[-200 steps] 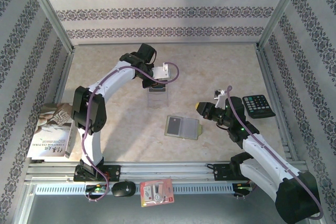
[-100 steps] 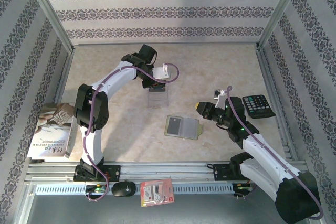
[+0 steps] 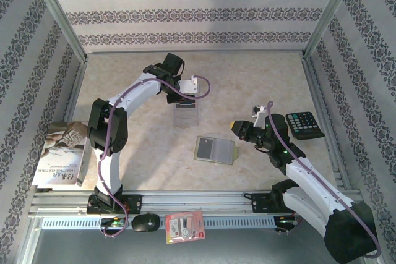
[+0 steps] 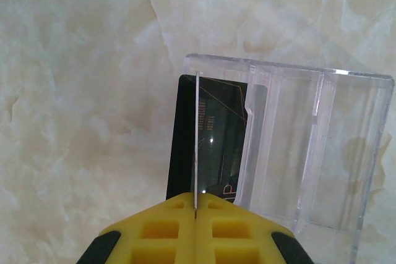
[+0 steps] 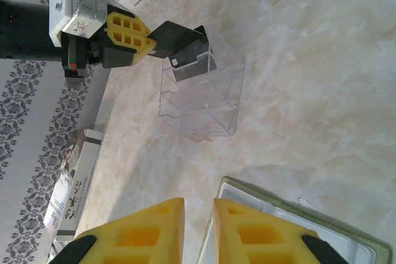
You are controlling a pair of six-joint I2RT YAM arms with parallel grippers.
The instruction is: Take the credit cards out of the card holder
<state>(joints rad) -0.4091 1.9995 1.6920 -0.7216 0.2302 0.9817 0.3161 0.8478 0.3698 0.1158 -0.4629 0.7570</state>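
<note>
1 credit card (image 5: 176, 34) is pinched by left gripper (image 4: 195, 211) at clear box (image 5: 198, 100).

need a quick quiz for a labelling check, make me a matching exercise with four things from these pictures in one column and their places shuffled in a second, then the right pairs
Things:
1. card holder
2. calculator
3. book
4. clear stand

Places:
A. at the left edge of the table, beside the left arm
B. standing upright, beyond the card holder toward the far side
C. lying open at the table's middle
D. at the right edge of the table

Pairs: 1-C, 2-D, 3-A, 4-B
</note>
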